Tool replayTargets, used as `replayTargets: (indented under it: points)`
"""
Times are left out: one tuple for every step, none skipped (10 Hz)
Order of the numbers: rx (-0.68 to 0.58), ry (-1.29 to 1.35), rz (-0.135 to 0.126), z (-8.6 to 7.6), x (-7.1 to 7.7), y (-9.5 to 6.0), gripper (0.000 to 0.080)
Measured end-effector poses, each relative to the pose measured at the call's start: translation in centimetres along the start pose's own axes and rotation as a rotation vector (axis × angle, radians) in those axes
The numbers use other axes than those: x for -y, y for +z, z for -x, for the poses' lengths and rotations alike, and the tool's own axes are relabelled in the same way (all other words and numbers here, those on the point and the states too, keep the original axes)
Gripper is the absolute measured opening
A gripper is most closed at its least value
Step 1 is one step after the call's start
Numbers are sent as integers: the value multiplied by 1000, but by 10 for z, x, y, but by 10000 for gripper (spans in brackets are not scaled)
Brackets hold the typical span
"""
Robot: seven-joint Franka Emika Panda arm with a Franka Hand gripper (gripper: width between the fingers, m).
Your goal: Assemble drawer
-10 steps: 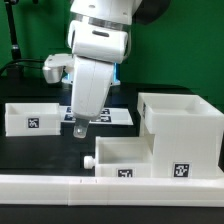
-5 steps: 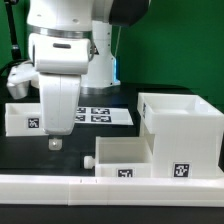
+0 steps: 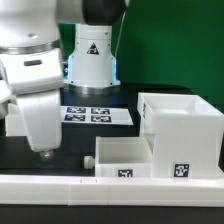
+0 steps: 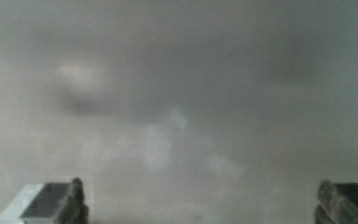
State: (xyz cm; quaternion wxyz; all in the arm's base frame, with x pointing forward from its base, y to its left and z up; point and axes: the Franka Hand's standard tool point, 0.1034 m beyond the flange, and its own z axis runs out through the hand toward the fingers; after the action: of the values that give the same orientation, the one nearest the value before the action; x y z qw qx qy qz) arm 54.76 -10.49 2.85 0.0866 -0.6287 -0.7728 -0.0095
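The drawer's large white housing (image 3: pixel 185 125) stands at the exterior view's right. One tray (image 3: pixel 125 156) sits against its front, with the round knob (image 3: pixel 89 160) pointing to the left. The second tray (image 3: pixel 9 121) at the left is almost wholly hidden behind my arm. My gripper (image 3: pixel 44 152) hangs just above the black table in front of that left tray, well left of the knob. In the wrist view the picture is a grey blur. My gripper (image 4: pixel 199 205) shows its two fingertips (image 4: pixel 55 202) far apart with nothing between them.
The marker board (image 3: pixel 100 114) lies flat at the back middle. The long low white rail (image 3: pixel 100 188) runs along the front edge. The robot base (image 3: pixel 92 55) stands behind the marker board.
My arm has swung from over the marker board to the exterior view's left and nearer the camera. It now covers the left tray. The parts have not moved.
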Motion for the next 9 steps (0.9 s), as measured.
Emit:
replayTargets:
  points:
    - [5, 4, -2, 1, 1, 0, 649]
    - [5, 2, -4, -1, 1, 1, 649]
    - [0, 30, -8, -7, 0, 4, 649]
    - [-6, 42, -12, -16, -2, 7, 649]
    - [-11, 35, -12, -24, -5, 8, 649]
    - [-16, 44, -11, -32, -7, 10, 649]
    - [-23, 54, -13, -42, -9, 12, 649]
    - [-27, 63, -16, -48, -10, 14, 649]
    - [-32, 77, -19, -52, -11, 16, 649]
